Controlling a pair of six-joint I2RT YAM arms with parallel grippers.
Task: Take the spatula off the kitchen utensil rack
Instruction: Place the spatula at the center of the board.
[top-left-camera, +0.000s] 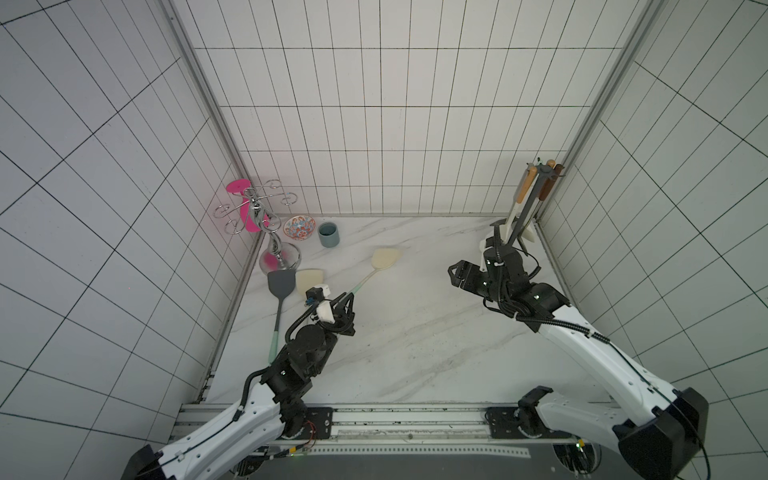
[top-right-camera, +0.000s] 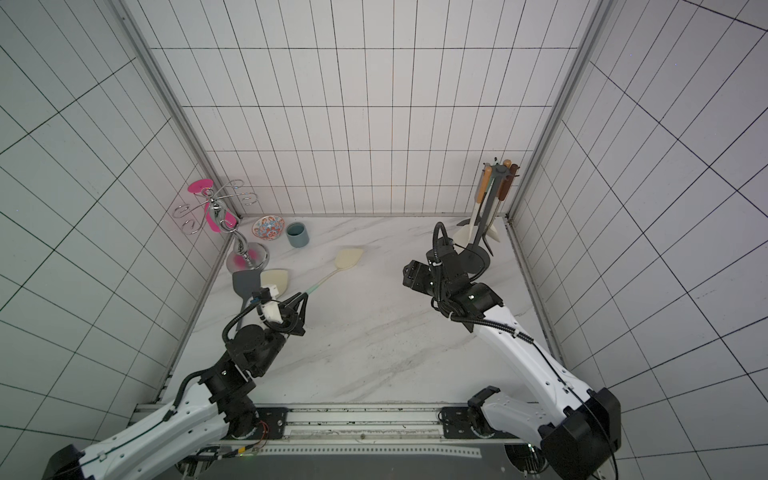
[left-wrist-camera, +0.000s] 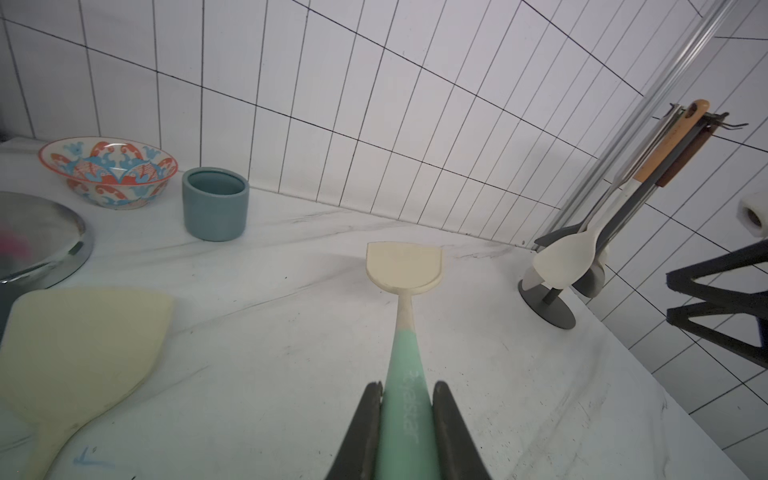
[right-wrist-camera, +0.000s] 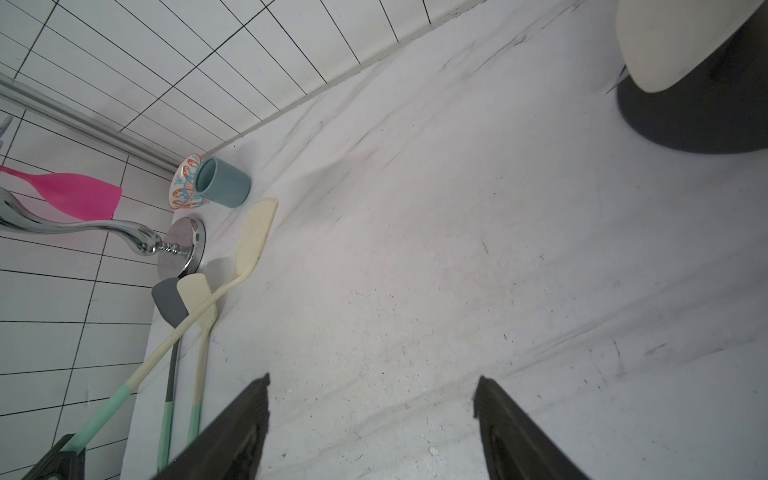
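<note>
The spatula (left-wrist-camera: 403, 270) is off the rack (left-wrist-camera: 552, 311), its mint handle pinched in the left claw (left-wrist-camera: 407, 395).
It slants over the tabletop (top-left-camera: 415, 324), well apart from the corner rack. The right claw (right-wrist-camera: 372, 378) is spread and empty beside the rack's base.

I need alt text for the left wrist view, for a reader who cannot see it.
The left hand is shut on the mint-green handle of a cream spatula, whose blade points away over the white marble table. Behind stand a blue-grey ceramic cup, a patterned bowl and the dark grey utensil rack.
</note>
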